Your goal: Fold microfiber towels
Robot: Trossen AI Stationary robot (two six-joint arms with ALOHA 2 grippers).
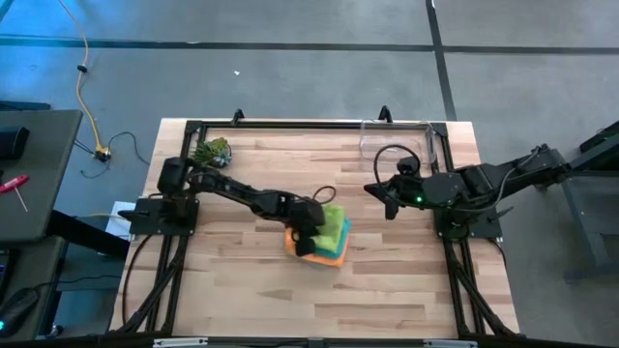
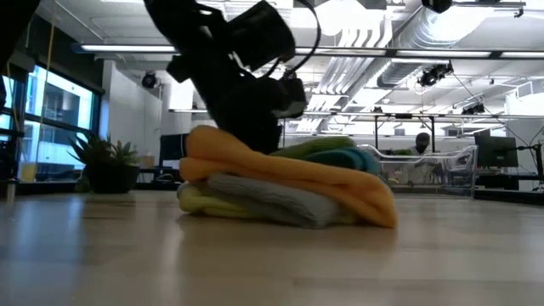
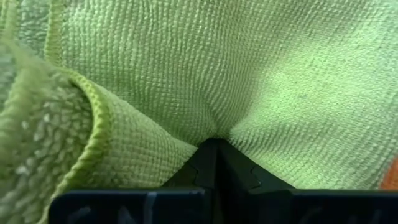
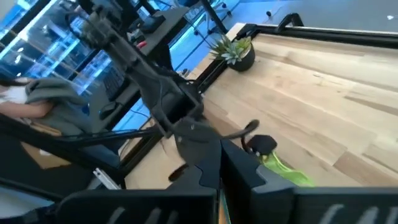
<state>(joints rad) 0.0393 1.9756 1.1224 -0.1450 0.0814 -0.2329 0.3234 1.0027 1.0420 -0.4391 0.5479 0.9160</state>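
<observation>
At table centre, left claw (image 1: 311,235) clamped on lime towel (image 3: 249,81) atop the folded, layered stack (image 2: 289,191).

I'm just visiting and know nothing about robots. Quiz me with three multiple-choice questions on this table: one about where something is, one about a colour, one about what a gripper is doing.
1. Where does the towel pile lie?
A. near the table's middle
B. inside the clear bin
C. on the floor

2. In the low view, which towel drapes over the front of the pile?
A. purple
B. orange
C. black

3. What is the left gripper doing?
A. hanging open above bare wood
B. parked at the table's edge
C. shut on the lime green towel

Answers: 1 A, the high view shows the pile on the wood around mid-table. 2 B, the orange towel covers the front. 3 C, the left wrist view shows the fingers pinched into lime cloth.
</observation>
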